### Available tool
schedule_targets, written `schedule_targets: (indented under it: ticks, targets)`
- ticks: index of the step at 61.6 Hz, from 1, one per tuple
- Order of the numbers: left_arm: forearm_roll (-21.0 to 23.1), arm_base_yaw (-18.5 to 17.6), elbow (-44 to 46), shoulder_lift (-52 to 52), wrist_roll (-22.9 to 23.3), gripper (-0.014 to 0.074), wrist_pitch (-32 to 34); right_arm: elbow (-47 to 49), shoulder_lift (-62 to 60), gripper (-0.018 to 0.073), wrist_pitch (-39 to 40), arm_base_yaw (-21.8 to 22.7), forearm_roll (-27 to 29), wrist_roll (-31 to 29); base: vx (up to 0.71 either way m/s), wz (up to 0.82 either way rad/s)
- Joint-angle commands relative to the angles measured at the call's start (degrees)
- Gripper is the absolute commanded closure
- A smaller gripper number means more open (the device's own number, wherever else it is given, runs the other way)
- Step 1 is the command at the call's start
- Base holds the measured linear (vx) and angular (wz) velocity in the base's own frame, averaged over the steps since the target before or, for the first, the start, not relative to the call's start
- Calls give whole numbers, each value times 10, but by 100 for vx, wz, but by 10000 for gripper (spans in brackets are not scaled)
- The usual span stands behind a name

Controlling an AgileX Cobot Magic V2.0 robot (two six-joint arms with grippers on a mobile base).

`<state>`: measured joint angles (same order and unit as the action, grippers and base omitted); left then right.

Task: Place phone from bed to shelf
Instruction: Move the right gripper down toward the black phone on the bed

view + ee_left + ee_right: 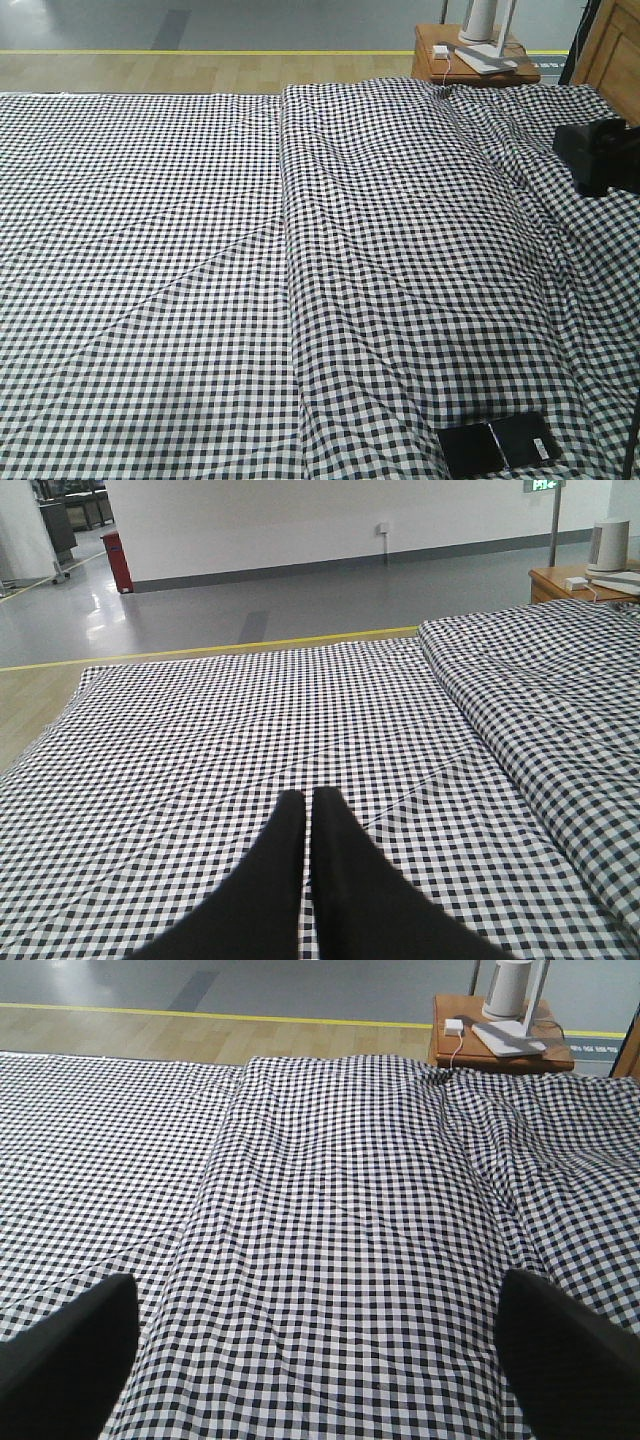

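Observation:
The phone (497, 444), a glossy black slab with a centre crease, lies flat on the bed (200, 250) at its near right corner. It shows in neither wrist view. My left gripper (307, 798) is shut and empty, hovering over the flat left part of the checked bed (250, 710). My right gripper (315, 1280) is wide open over the raised, creased part of the bed (340, 1190), with only fabric between its fingers (70, 1350). The right arm (600, 150) hangs at the right edge, well beyond the phone. I cannot make out the shelf for certain.
An orange-brown side table (470, 60) with a white appliance and a charger stands past the bed's far edge. A light wood panel (612, 45) shows in the far right corner. Beyond the bed lie wood flooring, a yellow line (200, 648) and grey floor.

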<state>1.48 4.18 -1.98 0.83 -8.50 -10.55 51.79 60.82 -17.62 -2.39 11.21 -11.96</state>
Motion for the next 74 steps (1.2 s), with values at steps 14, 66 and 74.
schedule_targets:
  ticks: [14, 66, 74]
  targets:
    - [5, -3, 13, 6, 3, 595, 41, 17, -8, -150, 62, -1, 2, -4, 0, 0]
    - [5, -3, 13, 6, 3, 595, 41, 200, 221, -130, -193, 316, 125, -39, 0, 0]
    - [5, -3, 13, 6, 3, 595, 41, 200, 314, -127, -211, 350, 232, -146, 0, 0]
